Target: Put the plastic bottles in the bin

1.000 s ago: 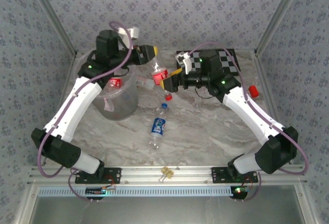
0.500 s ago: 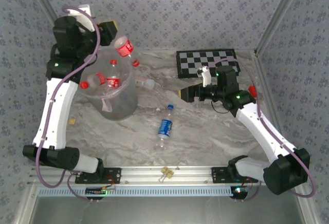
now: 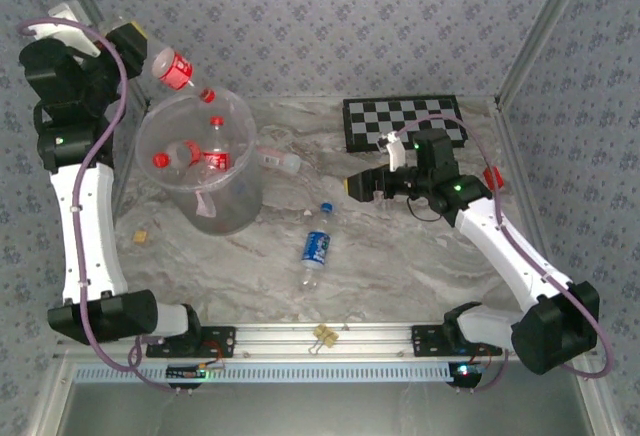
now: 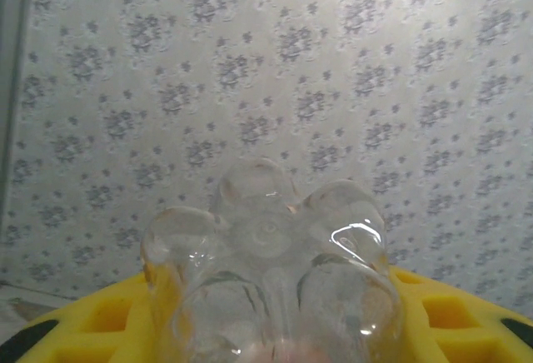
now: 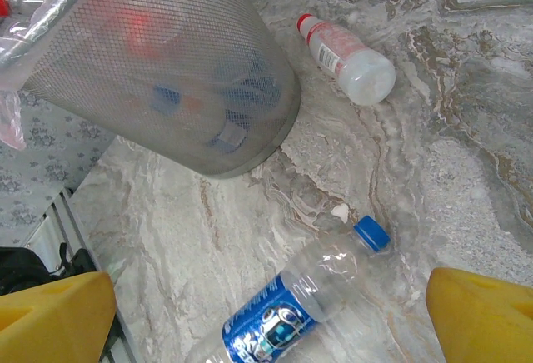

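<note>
Holding a red-label bottle point(image 3: 173, 66) upper left in the top view: left hand point(image 3: 135, 46) clamped on it, cap tilted down toward the far rim of the bin point(image 3: 250, 156). Centre it over the opening before letting go. Left wrist: bottle base wedged between yellow fingers point(image 4: 450, 317). Right wrist: right hand point(image 5: 266, 317) spread wide and empty, blue-label bottle point(image 5: 287, 309) lying on the surface point(image 5: 208, 238) at lower centre.

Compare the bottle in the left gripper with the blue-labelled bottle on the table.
The held bottle has a red label and cap; the blue-labelled bottle has a blue cap. The held bottle is in the air, clamped at its base by the left gripper, cap tilted down toward the bin; the blue-labelled bottle lies free on the table. Both are clear and capped.
</note>
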{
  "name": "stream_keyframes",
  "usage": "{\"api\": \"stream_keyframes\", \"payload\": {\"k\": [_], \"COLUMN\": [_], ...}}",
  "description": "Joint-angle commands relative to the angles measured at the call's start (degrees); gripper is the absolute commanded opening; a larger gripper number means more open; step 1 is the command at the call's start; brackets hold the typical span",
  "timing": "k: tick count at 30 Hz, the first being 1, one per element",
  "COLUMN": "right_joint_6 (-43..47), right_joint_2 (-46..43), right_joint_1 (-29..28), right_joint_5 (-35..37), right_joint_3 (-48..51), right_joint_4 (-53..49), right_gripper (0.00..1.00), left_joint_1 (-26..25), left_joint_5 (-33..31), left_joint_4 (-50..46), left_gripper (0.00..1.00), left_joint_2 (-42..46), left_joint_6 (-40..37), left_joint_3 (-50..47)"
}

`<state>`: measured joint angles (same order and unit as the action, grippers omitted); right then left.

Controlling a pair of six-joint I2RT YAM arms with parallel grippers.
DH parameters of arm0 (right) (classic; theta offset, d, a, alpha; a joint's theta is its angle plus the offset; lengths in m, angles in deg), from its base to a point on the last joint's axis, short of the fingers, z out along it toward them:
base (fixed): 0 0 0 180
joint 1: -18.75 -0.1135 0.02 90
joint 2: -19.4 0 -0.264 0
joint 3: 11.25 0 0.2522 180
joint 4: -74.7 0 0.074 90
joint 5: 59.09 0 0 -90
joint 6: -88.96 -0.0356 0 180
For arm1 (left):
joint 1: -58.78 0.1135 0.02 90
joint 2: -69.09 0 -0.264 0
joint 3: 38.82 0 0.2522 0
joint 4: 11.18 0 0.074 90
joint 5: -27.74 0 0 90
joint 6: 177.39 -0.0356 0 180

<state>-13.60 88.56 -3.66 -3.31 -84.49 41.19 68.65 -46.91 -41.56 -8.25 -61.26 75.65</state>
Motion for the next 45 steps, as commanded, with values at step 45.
{"api": "stream_keyframes", "payload": {"k": [45], "right_joint_6": [0.74], "right_joint_2": [8.6], "right_joint_1": [-4.5], "right_joint_5": [5.2], "right_joint_3": [-5.14], "right_joint_4": [-3.12], "right_gripper": [0.97], "left_joint_1": [-14.18], "left_joint_5": [-10.91], "left_joint_4": [7.66], "left_gripper": [0.0], "left_joint_2": [1.15], "left_joint_6": [-18.55], "left_joint_3": [-44.72]}}
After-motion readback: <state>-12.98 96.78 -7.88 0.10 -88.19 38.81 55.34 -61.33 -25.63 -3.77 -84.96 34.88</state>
